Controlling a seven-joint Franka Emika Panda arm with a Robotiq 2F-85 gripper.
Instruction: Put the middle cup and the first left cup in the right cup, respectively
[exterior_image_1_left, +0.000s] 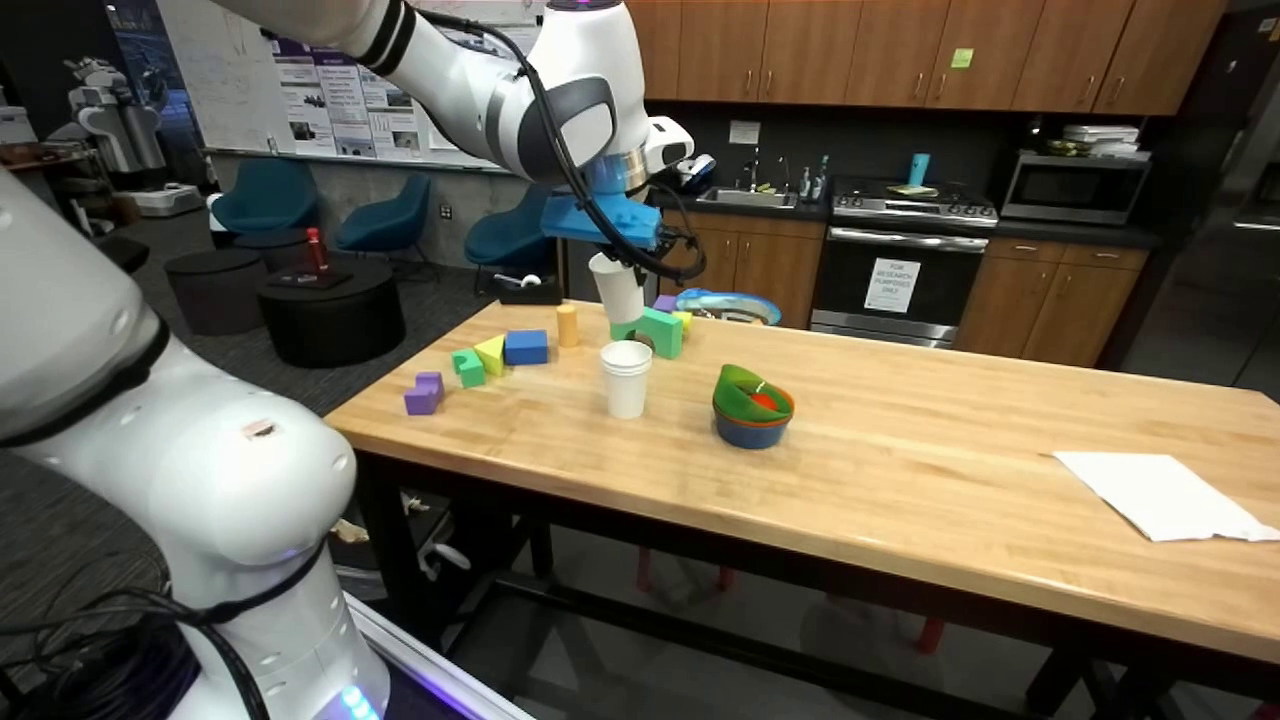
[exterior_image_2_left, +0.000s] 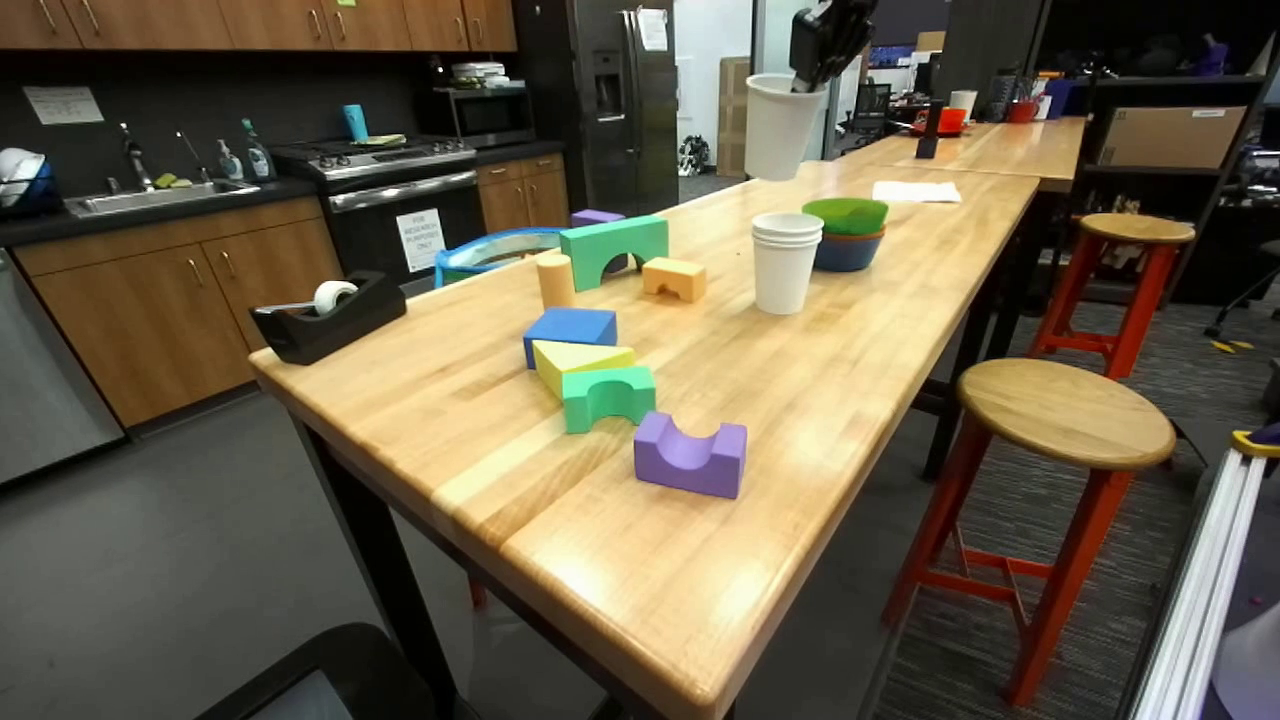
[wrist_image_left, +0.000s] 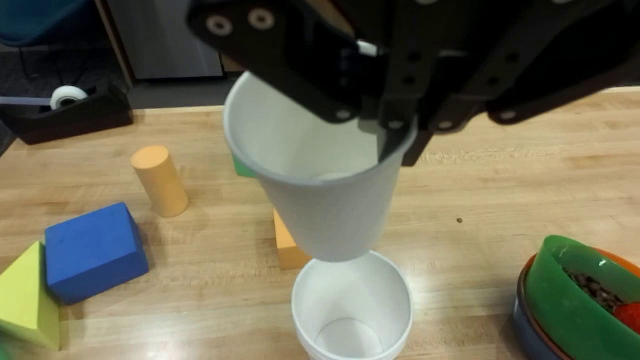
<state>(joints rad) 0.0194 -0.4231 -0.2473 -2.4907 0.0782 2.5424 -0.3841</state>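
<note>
My gripper (wrist_image_left: 402, 142) is shut on the rim of a white cup (wrist_image_left: 330, 210), one finger inside and one outside. The held cup also shows in both exterior views (exterior_image_1_left: 617, 290) (exterior_image_2_left: 780, 130), slightly tilted and in the air. Below it stands a stack of white cups (exterior_image_1_left: 626, 385) on the table, upright, with several rims one above another; the right cup appears to be part of this stack (exterior_image_2_left: 785, 268). The stack's open mouth (wrist_image_left: 350, 305) looks empty in the wrist view. The held cup's base is above the stack's rim and apart from it.
Nested bowls (exterior_image_1_left: 752, 425), green on top with a red thing inside, stand beside the stack. Blocks lie around: blue (exterior_image_2_left: 570, 335), yellow (exterior_image_1_left: 490, 353), purple (exterior_image_2_left: 690, 458), green arch (exterior_image_2_left: 615, 245), orange cylinder (wrist_image_left: 160, 182). A tape dispenser (exterior_image_2_left: 330, 318) and paper (exterior_image_1_left: 1165, 495) lie farther off.
</note>
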